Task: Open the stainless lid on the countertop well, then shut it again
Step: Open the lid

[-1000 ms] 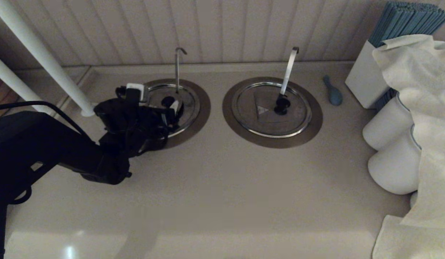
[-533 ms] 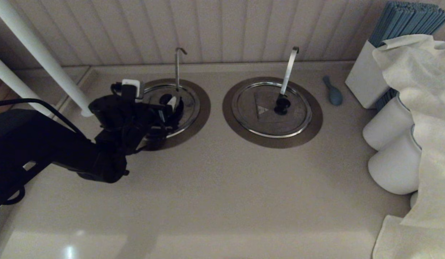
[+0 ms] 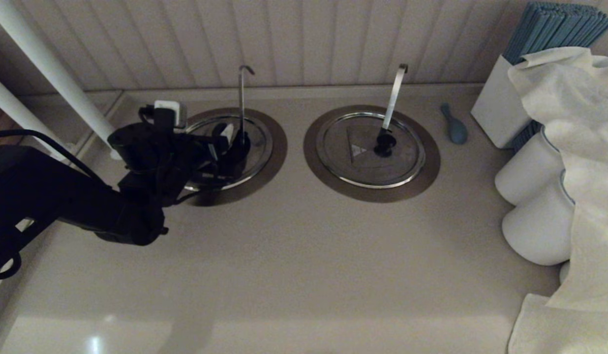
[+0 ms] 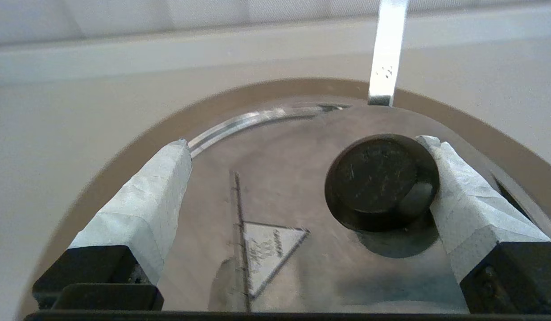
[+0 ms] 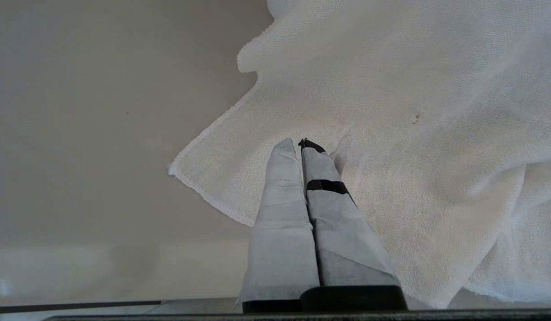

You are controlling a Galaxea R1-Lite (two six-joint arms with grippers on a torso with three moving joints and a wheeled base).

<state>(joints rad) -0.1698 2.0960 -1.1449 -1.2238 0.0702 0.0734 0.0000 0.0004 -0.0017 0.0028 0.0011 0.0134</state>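
L gripper (image 4: 302, 178) hovering over lid (image 4: 293, 249) on far-left well (image 3: 277, 147), jaws spread, one finger touching knob (image 4: 376, 180). R gripper (image 5: 302, 147) parked over cloth (image 5: 413, 133), jaws clenched, holding nothing.

A brushed silver-grey is being shown by the stainless lid (image 4: 298, 187), on which a pale triangle mark (image 4: 269, 249) with dark print is being carried, while its knob (image 4: 376, 178) is being seen as matt black. A dull brown-bronze tone is being shown by the collar of the countertop well (image 3: 277, 147), and a plain beige by the countertop (image 3: 304, 255) — with no pattern. The fingers (image 4: 141, 209) of the left gripper (image 4: 302, 147) are being shown wrapped in pale grey-white tape over black, as are those of the right gripper (image 5: 301, 143) — against a cream woven cloth (image 5: 413, 111).
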